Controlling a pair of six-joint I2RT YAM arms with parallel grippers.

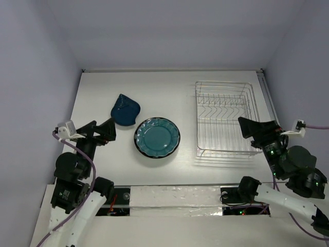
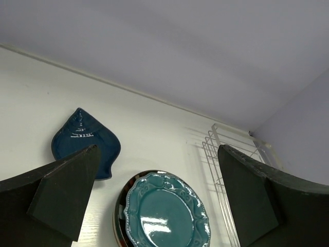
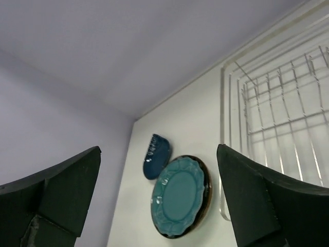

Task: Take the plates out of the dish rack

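The chrome wire dish rack stands at the right of the table, and I see no plate in it. A scalloped teal plate lies flat on a darker plate in the middle. The dark blue shell-shaped plate lies just up and left of that stack. My left gripper hovers open to the left of the stack, holding nothing. My right gripper is open and empty over the rack's near right part. The left wrist view shows the shell plate, teal plate and rack. The right wrist view shows the teal plate, shell plate and rack.
White tabletop enclosed by pale walls at the back and both sides. A foil-covered strip runs along the near edge between the arm bases.
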